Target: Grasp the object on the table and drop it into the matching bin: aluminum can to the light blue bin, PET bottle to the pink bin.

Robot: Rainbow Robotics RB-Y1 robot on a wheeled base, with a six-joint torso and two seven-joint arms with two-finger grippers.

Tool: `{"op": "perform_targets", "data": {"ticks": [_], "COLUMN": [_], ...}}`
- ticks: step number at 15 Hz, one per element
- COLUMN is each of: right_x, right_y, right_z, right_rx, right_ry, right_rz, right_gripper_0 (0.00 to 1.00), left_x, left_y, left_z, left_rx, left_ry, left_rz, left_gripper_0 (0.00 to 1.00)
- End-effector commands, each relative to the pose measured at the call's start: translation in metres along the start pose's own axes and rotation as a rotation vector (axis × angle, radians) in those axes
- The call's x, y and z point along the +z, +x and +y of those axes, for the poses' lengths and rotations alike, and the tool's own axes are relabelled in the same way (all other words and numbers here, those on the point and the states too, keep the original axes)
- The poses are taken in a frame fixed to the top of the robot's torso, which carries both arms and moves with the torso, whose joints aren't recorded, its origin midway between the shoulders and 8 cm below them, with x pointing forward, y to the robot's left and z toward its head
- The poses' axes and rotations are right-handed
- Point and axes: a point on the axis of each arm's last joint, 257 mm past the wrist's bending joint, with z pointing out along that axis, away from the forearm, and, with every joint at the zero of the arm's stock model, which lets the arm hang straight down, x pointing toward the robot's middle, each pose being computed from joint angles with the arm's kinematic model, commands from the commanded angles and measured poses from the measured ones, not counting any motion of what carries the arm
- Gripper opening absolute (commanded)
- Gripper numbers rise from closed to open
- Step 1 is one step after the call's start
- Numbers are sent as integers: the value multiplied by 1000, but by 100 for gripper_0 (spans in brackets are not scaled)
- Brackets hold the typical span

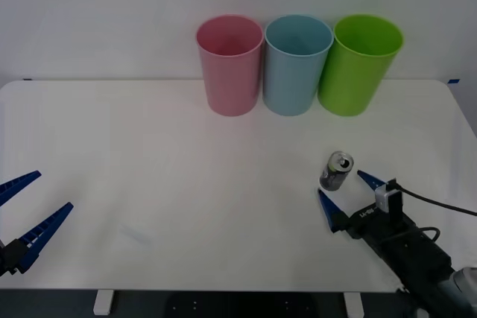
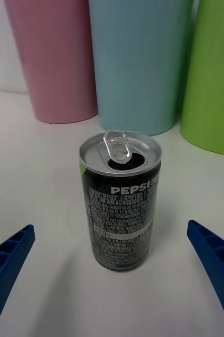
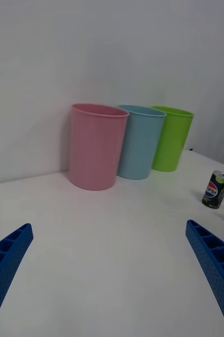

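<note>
Can [image 1: 337, 170] stands upright at the lower right of the front view, between the spread fingers of the right hand [image 1: 344, 191] but touching neither. An off-centre closure would likely nudge or tip it on the counter [image 1: 186, 184], since it is small and light. Beyond, the light blue bin [image 1: 297, 65] sits tight between the pink bin [image 1: 230, 65] and a green one [image 1: 360, 65], so a drifting release could land wrong. The left hand [image 1: 26, 210] waits spread at lower left.

front: overhead, forward-down | wrists: low, facing the bins [image 1: 298, 65]
</note>
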Motion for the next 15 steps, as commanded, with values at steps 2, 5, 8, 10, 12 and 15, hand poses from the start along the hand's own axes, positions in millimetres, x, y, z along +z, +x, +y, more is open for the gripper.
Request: {"op": "perform_targets", "data": {"ticks": [2, 5, 8, 10, 12, 15], "right_x": [24, 38, 44, 47, 47, 47], "right_y": [-2, -2, -4, -5, -4, -5], "right_z": [1, 0, -2, -3, -2, -3], "right_rx": [-1, -5, -16, -19, -19, -16], "right_ry": [-9, -6, 6, 11, 11, 13], "right_rz": [-1, 4, 10, 12, 13, 11], "right_gripper_0": [100, 100, 100, 100, 100, 96], "left_x": [0, 0, 0, 0, 0, 0], "left_y": [0, 0, 0, 0, 0, 0], "left_z": [0, 0, 0, 0, 0, 0], "left_rx": [0, 0, 0, 0, 0, 0], "left_ry": [0, 0, 0, 0, 0, 0], "left_rz": [0, 0, 0, 0, 0, 0], "left_gripper_0": [100, 100, 100, 100, 100, 100]}}
